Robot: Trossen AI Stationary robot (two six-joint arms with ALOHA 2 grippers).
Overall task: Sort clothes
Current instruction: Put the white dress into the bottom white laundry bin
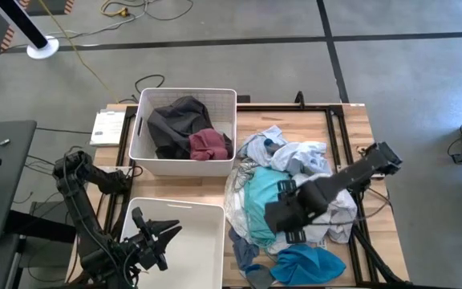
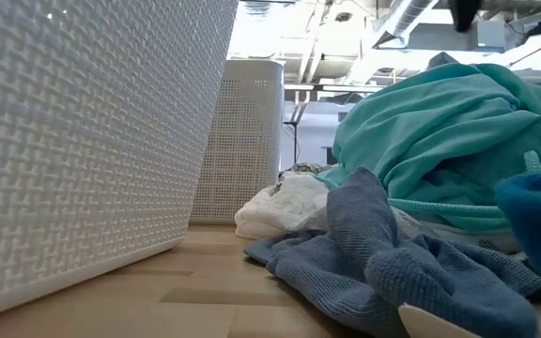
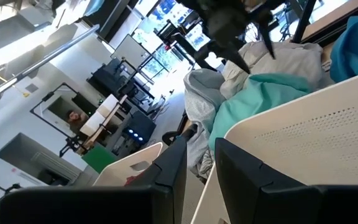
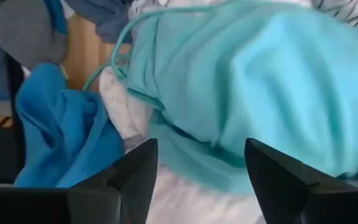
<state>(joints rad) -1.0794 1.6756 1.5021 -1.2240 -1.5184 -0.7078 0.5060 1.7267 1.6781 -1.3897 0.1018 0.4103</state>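
High view has the wooden table (image 1: 351, 132) with the big heap of clothes (image 1: 291, 201) sprawled over its right half, still unsorted. Two white bins sit left of it: the far bin (image 1: 147, 112) already holds a dark grey garment (image 1: 175, 124) and a maroon one (image 1: 209, 144), while the near bin (image 1: 207, 241) shows nothing inside.

So the sorting looks barely started, and the step in hand reads as a pick from the heap. The right gripper (image 1: 283, 210) hangs over the middle of the pile, and its wrist view shows its fingers (image 4: 135, 168) spread wide with nothing between them, pointed right at the teal garment (image 4: 260, 81), with a bright blue piece (image 4: 61, 134) just beside.

The left gripper (image 1: 155, 237) waits over the near bin, fingers slightly open, holding nothing.

Next move probably calls for the right one to drop onto the teal fabric, pinch a good fold and lift it clear without dragging the white stuff tangled under it.
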